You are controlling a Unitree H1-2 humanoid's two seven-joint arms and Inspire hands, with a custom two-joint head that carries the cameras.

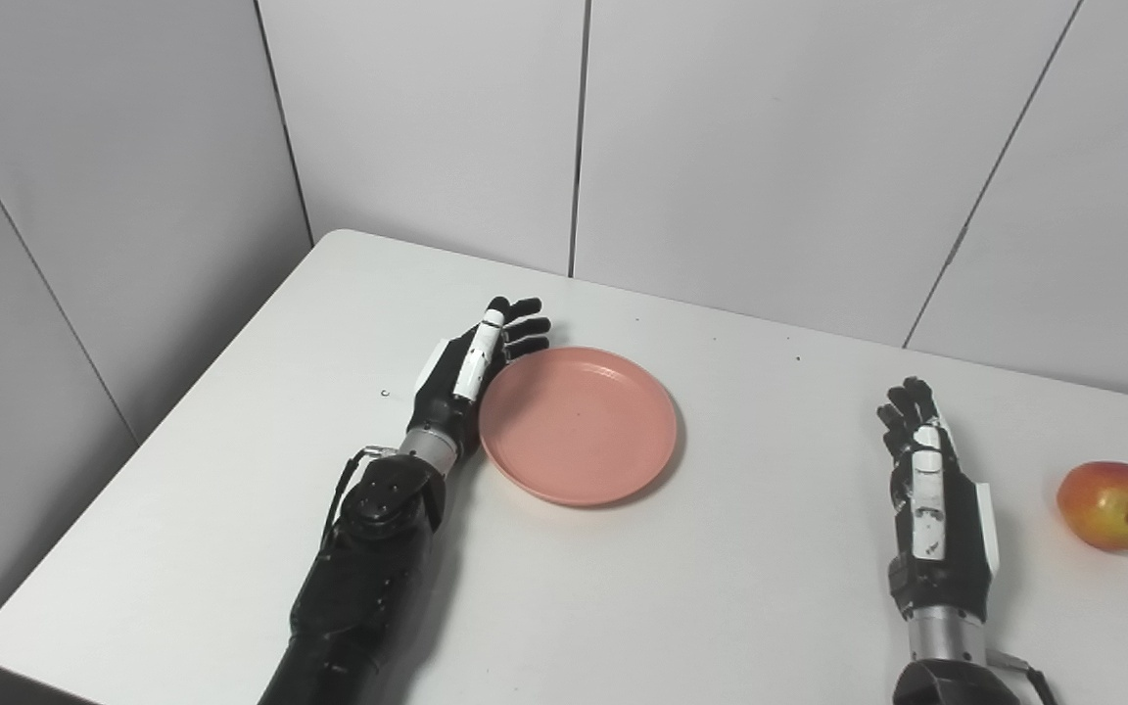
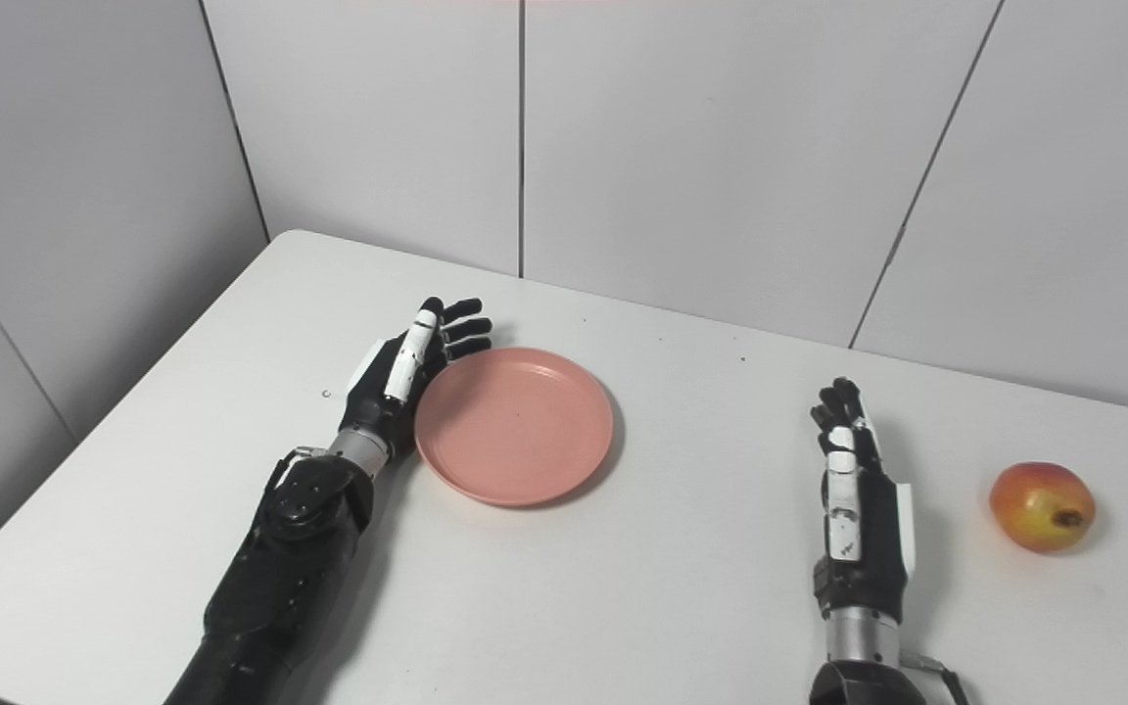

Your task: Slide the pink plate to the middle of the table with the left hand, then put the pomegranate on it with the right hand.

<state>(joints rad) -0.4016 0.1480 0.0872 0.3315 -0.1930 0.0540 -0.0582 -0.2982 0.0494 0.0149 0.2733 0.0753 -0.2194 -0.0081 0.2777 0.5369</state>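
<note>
Item one, the pink plate (image 1: pixel 579 424): you will find it a little left of the frame's centre, lying flat and empty on the white desk (image 1: pixel 721 587), its rim casting a thin shadow along the lower right edge.

Item two, the left robot hand (image 1: pixel 471 377): it stands on edge directly against the plate's left rim, palm turned toward the plate, fingers (image 1: pixel 523 328) extended and slightly spread, curling around the plate's upper left edge. It grips nothing; whether the palm actually presses the rim or merely sits just beside it you cannot tell from these views. Its black forearm (image 1: pixel 368 558) runs down to the bottom edge of the frame.

Item three, the right robot hand (image 2: pixel 853 499): you see it at the lower right, well apart from the plate, also set on edge with its fingers straight, lightly parted and pointing toward the top of the frame. It is empty.

Item four, the pomegranate (image 1: pixel 1112 506): far right of the frame, near the picture's edge, resting on the desk by itself. Its skin is red shading to yellow, and its dark calyx end faces right. It sits near the right robot hand but does not touch it, with bare desk between them.

Surroundings: pale grey wall panels (image 1: pixel 750 147) close off the desk at the back and on the left.
</note>
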